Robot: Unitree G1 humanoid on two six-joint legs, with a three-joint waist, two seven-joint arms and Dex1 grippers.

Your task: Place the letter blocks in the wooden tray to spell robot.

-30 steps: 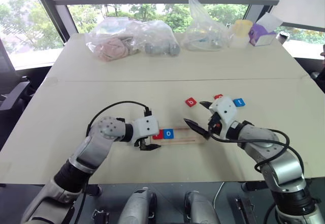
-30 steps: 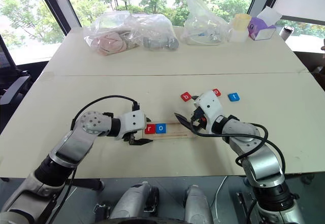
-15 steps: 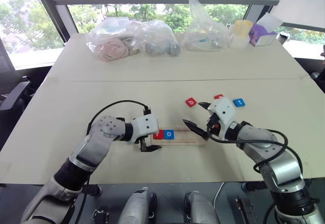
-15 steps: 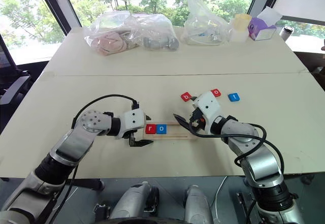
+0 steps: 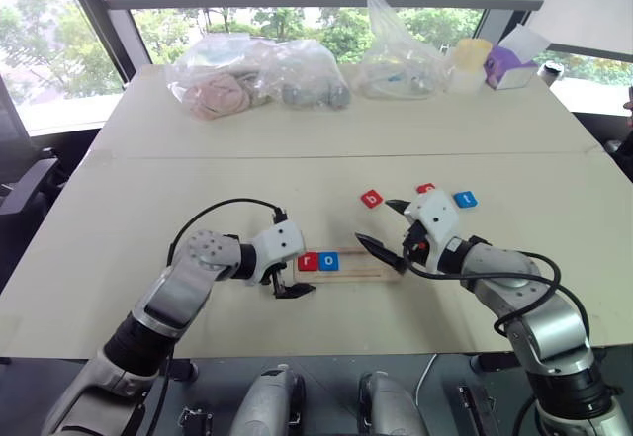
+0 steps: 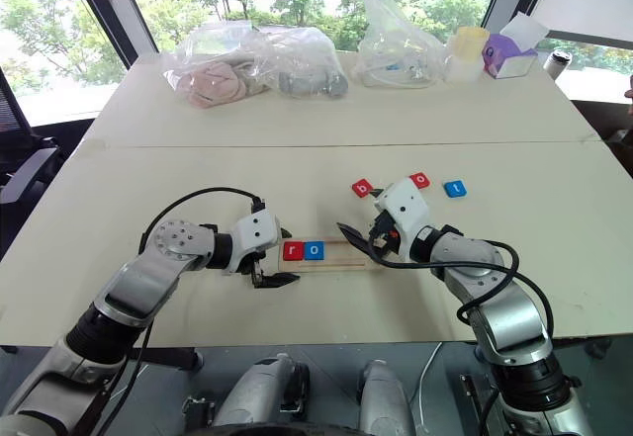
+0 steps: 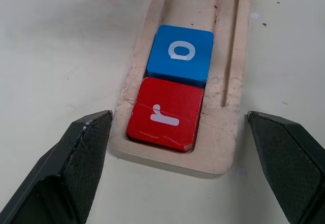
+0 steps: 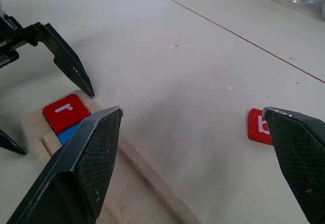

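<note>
Tray work comes nearest: the wooden tray [image 5: 348, 264] holds red r [image 7: 165, 114] and blue o [image 7: 180, 55], with left gripper [image 5: 286, 283] and right gripper [image 5: 380, 228] both spread-jawed and empty. Farther on the tabletop [image 5: 198, 189] lie b [image 5: 372, 199], o [image 6: 421, 180] and t [image 5: 466, 199]; these look light, stiff and thin, so pinch opposite edges.

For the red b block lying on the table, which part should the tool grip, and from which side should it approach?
The red b block lies flat and alone on the table, so probably from above, pinching two opposite side edges. The open right tool is nearest.
</note>
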